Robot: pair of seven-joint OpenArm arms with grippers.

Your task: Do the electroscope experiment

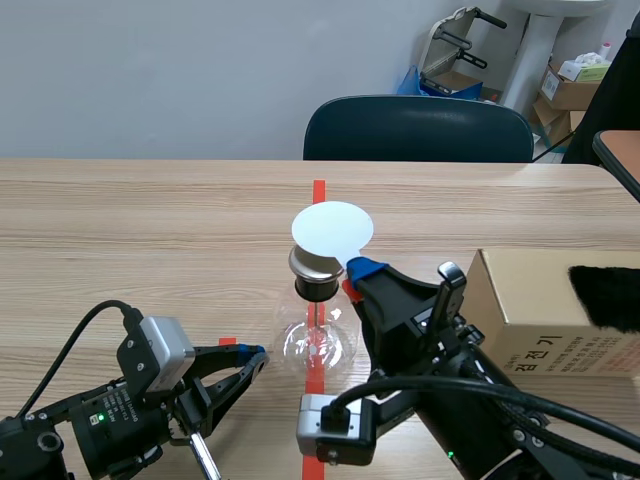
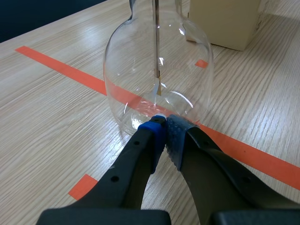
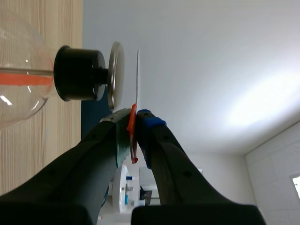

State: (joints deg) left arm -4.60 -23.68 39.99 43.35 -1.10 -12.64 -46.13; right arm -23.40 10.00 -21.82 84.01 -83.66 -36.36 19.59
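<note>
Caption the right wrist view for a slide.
Right end effector holds a white disc beside the electroscope's metal plate, a gap between them.

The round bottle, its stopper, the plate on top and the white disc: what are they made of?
The bottle looks like clear glass: see-through, with bright glints. The stopper is matt black, perhaps rubber or plastic. The plate seems metal, grey with a soft sheen. The white disc is thin, flat and matt, likely plastic or card.
</note>
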